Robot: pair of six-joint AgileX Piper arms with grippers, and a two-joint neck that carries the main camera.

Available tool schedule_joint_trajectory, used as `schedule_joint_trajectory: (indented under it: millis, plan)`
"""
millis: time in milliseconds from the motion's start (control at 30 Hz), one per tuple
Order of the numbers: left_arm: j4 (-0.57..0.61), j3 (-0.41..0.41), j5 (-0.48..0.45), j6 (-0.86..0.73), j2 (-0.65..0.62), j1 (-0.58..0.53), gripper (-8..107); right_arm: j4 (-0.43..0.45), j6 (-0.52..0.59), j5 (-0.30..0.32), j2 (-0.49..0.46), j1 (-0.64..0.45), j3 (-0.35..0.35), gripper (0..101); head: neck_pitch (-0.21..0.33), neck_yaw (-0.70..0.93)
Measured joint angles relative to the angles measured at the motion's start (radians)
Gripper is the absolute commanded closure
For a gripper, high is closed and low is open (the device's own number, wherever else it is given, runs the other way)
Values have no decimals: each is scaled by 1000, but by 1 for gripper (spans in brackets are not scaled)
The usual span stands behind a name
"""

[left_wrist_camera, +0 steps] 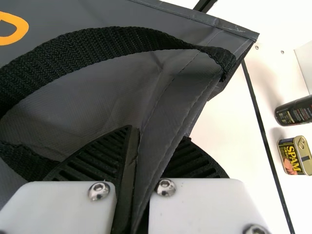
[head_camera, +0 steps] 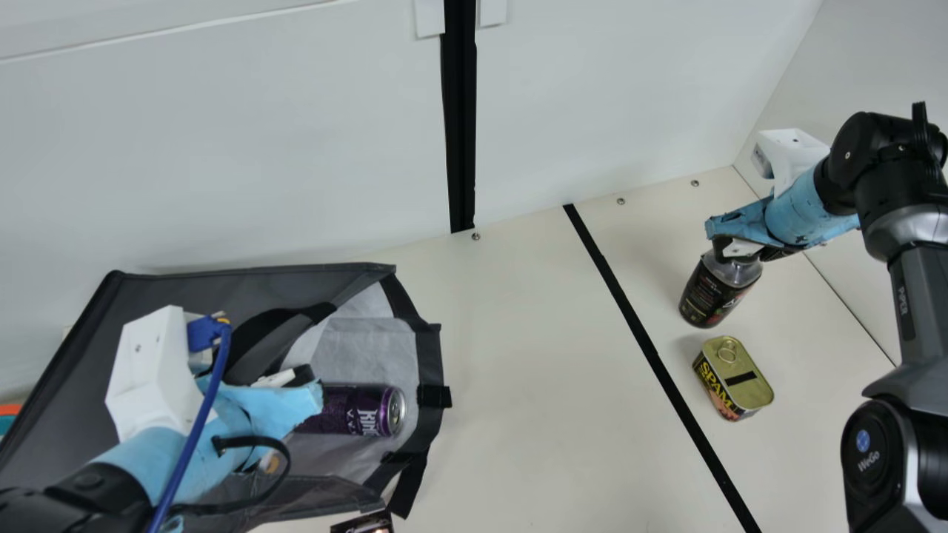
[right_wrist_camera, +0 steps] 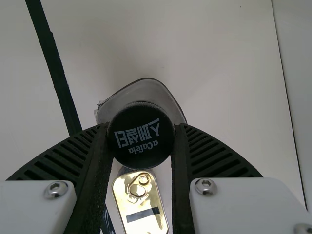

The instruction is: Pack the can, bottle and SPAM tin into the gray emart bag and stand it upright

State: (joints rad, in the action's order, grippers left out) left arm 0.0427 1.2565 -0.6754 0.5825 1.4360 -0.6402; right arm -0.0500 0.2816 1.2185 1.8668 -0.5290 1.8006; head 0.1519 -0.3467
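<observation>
Purple can (head_camera: 352,411) in gray bag (head_camera: 170,290); dark bottle (head_camera: 713,292) near SPAM tin (head_camera: 733,379)

this is looking like a robotics lab or a test booth. a black robot arm (head_camera: 918,296) is rising on the right, and another (head_camera: 81,492) is leaning in from the near left, a blue cable (head_camera: 194,437) running along it. plain white panels (head_camera: 259,141) are enclosing the far side, screws (head_camera: 475,237) are dotting the far edge of the cream tabletop (head_camera: 533,385), and a black stripe (head_camera: 637,318) is crossing it.
</observation>
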Motion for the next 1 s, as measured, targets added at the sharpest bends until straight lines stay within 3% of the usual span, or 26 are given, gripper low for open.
schedule_joint_trajectory:
  millis: [533, 1000]
  plan:
    - [0, 0, 0, 0, 0, 0, 107, -49, 53, 4, -19, -1, 36, 101, 0, -2]
    - [0, 0, 0, 0, 0, 0, 107, -82, 114, 2, -75, 16, 0, 101, 0, -2]
